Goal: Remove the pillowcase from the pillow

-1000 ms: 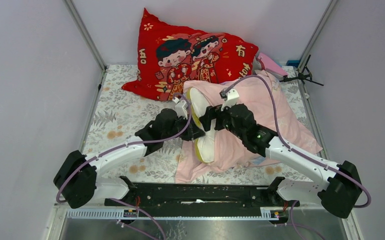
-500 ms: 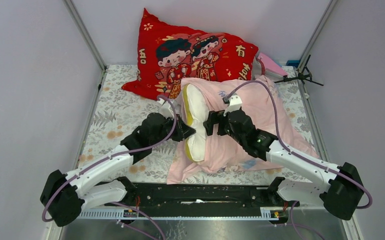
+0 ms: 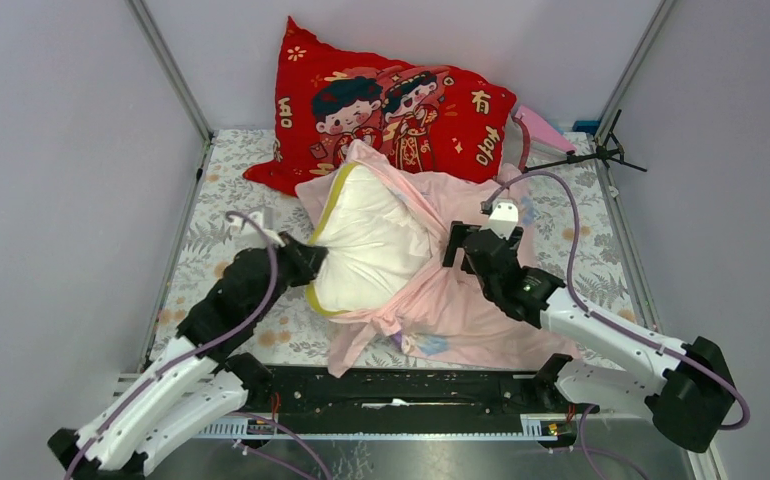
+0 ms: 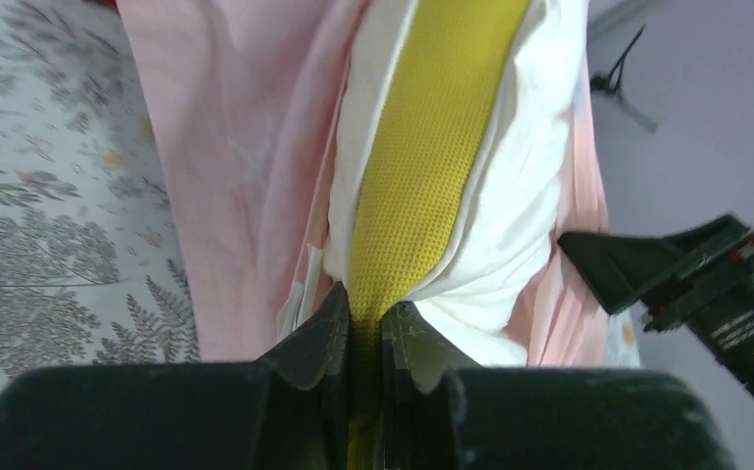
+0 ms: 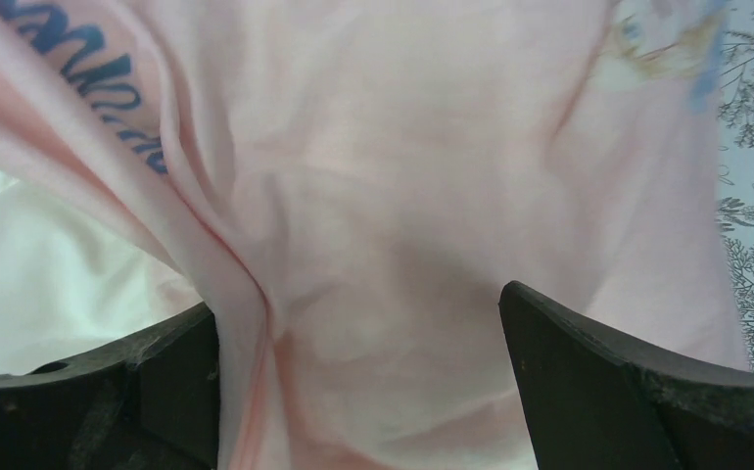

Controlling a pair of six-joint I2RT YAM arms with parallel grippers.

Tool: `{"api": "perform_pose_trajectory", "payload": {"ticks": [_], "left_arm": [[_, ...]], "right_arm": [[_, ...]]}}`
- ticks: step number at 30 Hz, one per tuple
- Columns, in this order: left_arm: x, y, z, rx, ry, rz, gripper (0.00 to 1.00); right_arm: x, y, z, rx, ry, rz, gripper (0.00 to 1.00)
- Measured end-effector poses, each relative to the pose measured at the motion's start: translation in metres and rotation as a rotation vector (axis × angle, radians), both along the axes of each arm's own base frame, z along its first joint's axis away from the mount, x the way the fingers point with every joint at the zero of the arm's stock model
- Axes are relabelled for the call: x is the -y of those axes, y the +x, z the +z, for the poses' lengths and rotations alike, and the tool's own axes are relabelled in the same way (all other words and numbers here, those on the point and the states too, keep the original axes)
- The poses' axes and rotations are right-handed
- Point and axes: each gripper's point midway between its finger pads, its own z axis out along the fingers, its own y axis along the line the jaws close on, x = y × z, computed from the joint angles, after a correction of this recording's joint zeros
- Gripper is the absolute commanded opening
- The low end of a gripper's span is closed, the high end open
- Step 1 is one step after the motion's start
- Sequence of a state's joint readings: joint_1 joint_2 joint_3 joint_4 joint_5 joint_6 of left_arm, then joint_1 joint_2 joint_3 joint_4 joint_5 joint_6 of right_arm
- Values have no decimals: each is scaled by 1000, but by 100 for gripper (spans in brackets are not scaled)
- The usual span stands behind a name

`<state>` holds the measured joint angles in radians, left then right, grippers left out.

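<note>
Cream-white, yellow-piped pillow (image 3: 371,245) bulges half out of the rumpled pink pillowcase (image 3: 446,310), red cushion (image 3: 391,110) at its twelve o'clock. Left gripper (image 4: 365,311) pinches the piping at nine; right gripper (image 5: 358,304) gapes wide over pink cloth at three.

Both my arms, left arm (image 3: 176,375) and right arm (image 3: 601,325): white link shells, black joint housings. A purple cable (image 3: 569,215) runs along each. Left pincer (image 4: 365,313): matte black, tapered fingers. Right pincer (image 5: 353,313): same black, wedge-shaped. White wrist block (image 3: 504,212) noted. Green light (image 3: 527,287) on my right forearm. Black base rail (image 3: 391,385) spans my mounts
</note>
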<state>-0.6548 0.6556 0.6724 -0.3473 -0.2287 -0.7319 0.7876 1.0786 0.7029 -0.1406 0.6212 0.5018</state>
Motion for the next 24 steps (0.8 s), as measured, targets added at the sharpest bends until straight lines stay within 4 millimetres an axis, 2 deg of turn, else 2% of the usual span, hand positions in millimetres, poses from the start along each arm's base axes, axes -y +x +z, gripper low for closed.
{"api": "perform_pose_trajectory", "payload": {"ticks": [5, 9, 13, 17, 19, 24], "left_arm": [[-46, -19, 26, 121, -90, 152, 0], [-62, -24, 29, 157, -124, 217, 0], [-58, -15, 13, 105, -76, 228, 0], [-42, 0, -9, 30, 8, 195, 0], [-32, 6, -19, -10, 47, 159, 0], [-12, 12, -35, -61, 86, 74, 0]], "right_arm": [[11, -1, 19, 62, 51, -49, 100], [12, -3, 32, 97, 87, -53, 100], [6, -5, 36, 109, 113, -4, 99], [-12, -9, 37, 89, 142, 115, 96], [-24, -13, 36, 65, 147, 188, 96], [-71, -20, 35, -46, 149, 426, 99]]}}
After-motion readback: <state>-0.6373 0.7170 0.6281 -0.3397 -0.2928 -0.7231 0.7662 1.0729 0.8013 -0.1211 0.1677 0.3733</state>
